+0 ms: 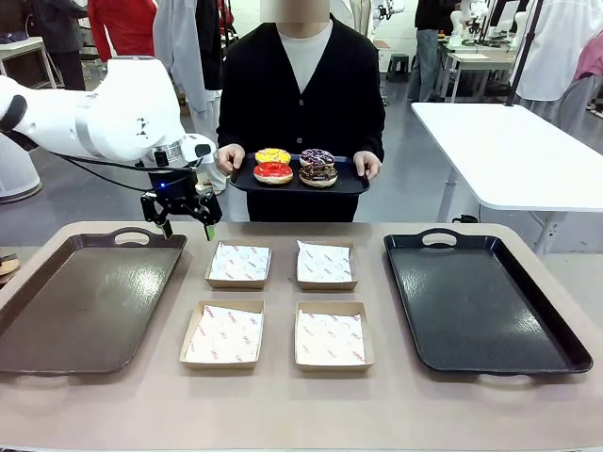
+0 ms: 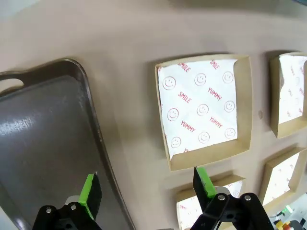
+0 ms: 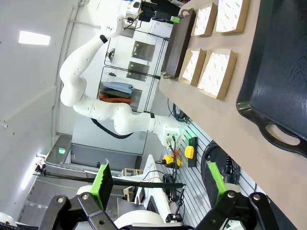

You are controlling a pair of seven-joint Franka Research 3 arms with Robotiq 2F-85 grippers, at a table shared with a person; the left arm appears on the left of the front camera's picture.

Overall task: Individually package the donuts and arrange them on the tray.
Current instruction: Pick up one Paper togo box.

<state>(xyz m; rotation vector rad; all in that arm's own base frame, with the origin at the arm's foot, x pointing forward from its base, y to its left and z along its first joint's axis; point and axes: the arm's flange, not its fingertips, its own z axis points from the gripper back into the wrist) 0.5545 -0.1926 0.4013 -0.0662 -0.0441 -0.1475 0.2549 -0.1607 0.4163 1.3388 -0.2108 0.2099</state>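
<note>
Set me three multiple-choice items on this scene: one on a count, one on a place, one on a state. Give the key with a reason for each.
1. How many paper-lined boxes lie on the table?
A. two
B. four
C. six

2. Where are the donuts?
A. in the boxes
B. on the small tray that the person holds
C. on the bare table

3. How does the left gripper stand?
A. open, holding nothing
B. shut on a donut
C. shut on a box

Key:
1 B: the boxes lie in two rows of two.
2 B: all four donuts sit on the tray at the person's waist.
3 A: its jaws stand apart with nothing between them.
</note>
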